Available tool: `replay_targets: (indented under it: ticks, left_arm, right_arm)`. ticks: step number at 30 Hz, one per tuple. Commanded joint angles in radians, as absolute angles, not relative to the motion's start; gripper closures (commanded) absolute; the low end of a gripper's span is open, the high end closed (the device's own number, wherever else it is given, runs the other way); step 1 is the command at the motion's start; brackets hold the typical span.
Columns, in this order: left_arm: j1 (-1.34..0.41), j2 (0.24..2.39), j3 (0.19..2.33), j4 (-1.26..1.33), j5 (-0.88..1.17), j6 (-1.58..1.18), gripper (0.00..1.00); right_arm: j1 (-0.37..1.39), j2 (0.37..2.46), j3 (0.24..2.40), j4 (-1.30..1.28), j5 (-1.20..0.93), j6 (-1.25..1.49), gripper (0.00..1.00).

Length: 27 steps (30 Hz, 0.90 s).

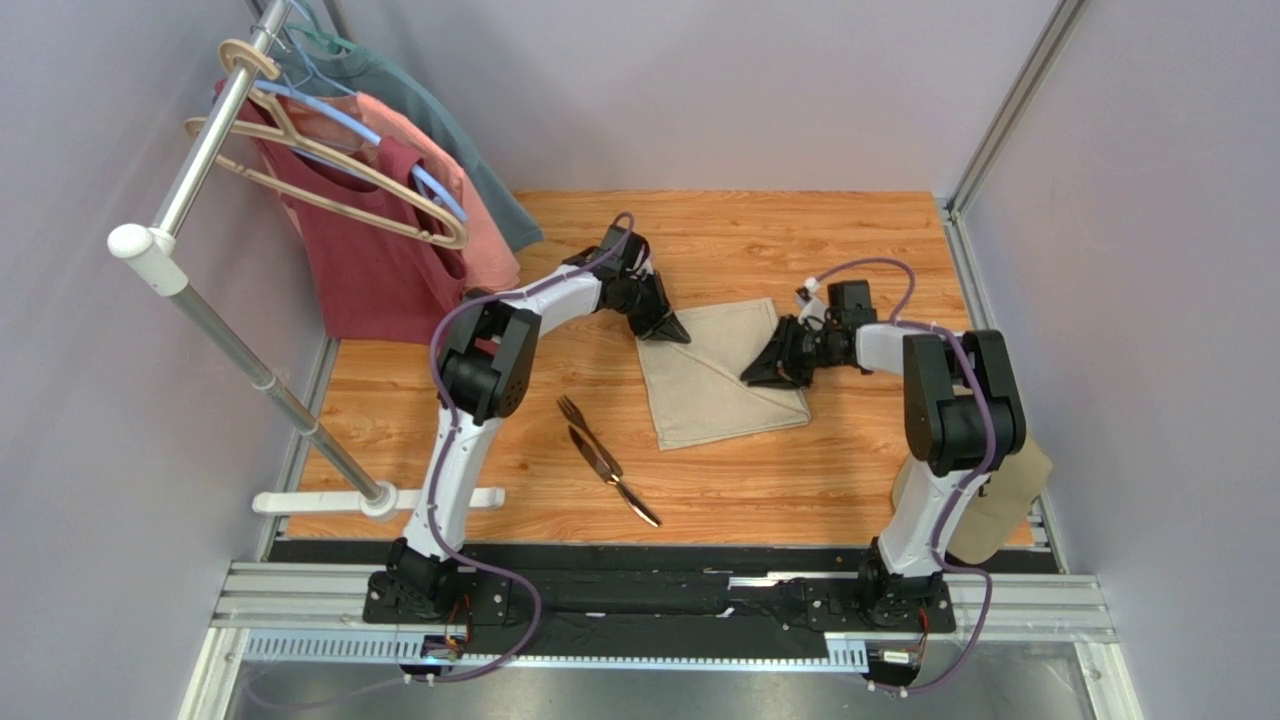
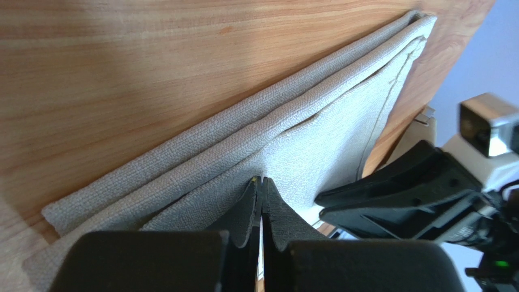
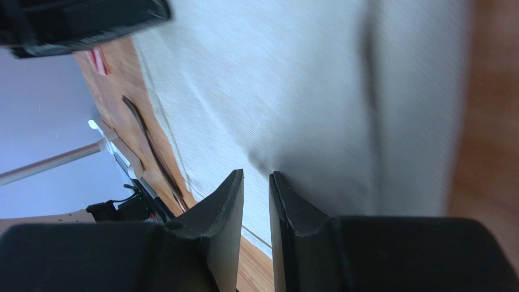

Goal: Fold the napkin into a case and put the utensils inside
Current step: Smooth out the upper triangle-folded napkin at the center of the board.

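Note:
The beige napkin (image 1: pixel 721 383) lies partly folded in the middle of the wooden table, with layered folds running along its far edge (image 2: pixel 243 128). My left gripper (image 1: pixel 672 330) is at its left corner, fingertips (image 2: pixel 262 180) pressed together where the cloth puckers. My right gripper (image 1: pixel 769 372) is low over the napkin's right edge. Its fingers (image 3: pixel 256 173) stand a narrow gap apart with nothing between them, the cloth (image 3: pixel 292 91) just beyond. The dark fork (image 1: pixel 579 417) and knife (image 1: pixel 616 477) lie crossed on the wood, left of and nearer than the napkin.
A clothes rack with red and pink shirts (image 1: pixel 376 225) stands at the far left, its white foot (image 1: pixel 376 500) on the table's near left. A tan cap (image 1: pixel 1007 495) lies behind the right arm at the near right. Grey walls enclose the table.

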State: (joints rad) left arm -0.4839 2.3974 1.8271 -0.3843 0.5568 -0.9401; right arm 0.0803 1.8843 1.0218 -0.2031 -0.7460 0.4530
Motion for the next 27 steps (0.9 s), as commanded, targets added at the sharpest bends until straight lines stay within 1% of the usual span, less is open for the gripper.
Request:
replay_targets:
  ticks: [1,3,5,7,10,12,15,16,21,25,27]
  left_arm:
    - [-0.477,2.418,1.890,-0.463,0.506,-0.890,0.99]
    - [-0.485,2.407,1.920,-0.488,0.493,-0.871,0.98]
    - [-0.503,2.378,1.950,-0.511,0.471,-0.833,0.94]
    - [-0.521,2.346,1.944,-0.505,0.460,-0.824,0.89]
    - [-0.563,2.290,1.895,-0.444,0.489,-0.863,0.87]
    - [-0.589,2.273,1.823,-0.332,0.546,-0.911,0.87]
    - [-0.612,2.305,1.783,-0.281,0.583,-0.983,0.89]
    - [-0.615,2.315,1.779,-0.287,0.577,-0.988,0.90]
    - [-0.585,2.365,1.741,-0.302,0.537,-0.988,0.90]
    - [-0.563,2.382,1.761,-0.336,0.525,-0.963,0.91]
    - [-0.561,2.373,1.784,-0.366,0.511,-0.934,0.91]
  right_arm:
    - [0.009,1.777,0.913,-0.162,-0.741,0.456,0.74]
    - [0.009,1.735,0.888,-0.182,-0.700,0.456,0.74]
    - [0.009,1.704,0.891,-0.202,-0.701,0.466,0.73]
    - [0.015,1.672,0.905,-0.215,-0.698,0.472,0.73]
    - [0.020,1.623,0.905,-0.229,-0.692,0.488,0.72]
    - [0.018,1.611,0.897,-0.229,-0.669,0.489,0.72]
    - [0.008,1.624,0.848,-0.226,-0.653,0.482,0.72]
    - [-0.035,1.628,0.812,-0.212,-0.653,0.482,0.72]
    - [-0.107,1.608,0.706,-0.199,-0.618,0.462,0.72]
    - [-0.120,1.569,0.689,-0.248,-0.586,0.437,0.72]
    - [-0.118,1.504,0.701,-0.271,-0.603,0.448,0.72]
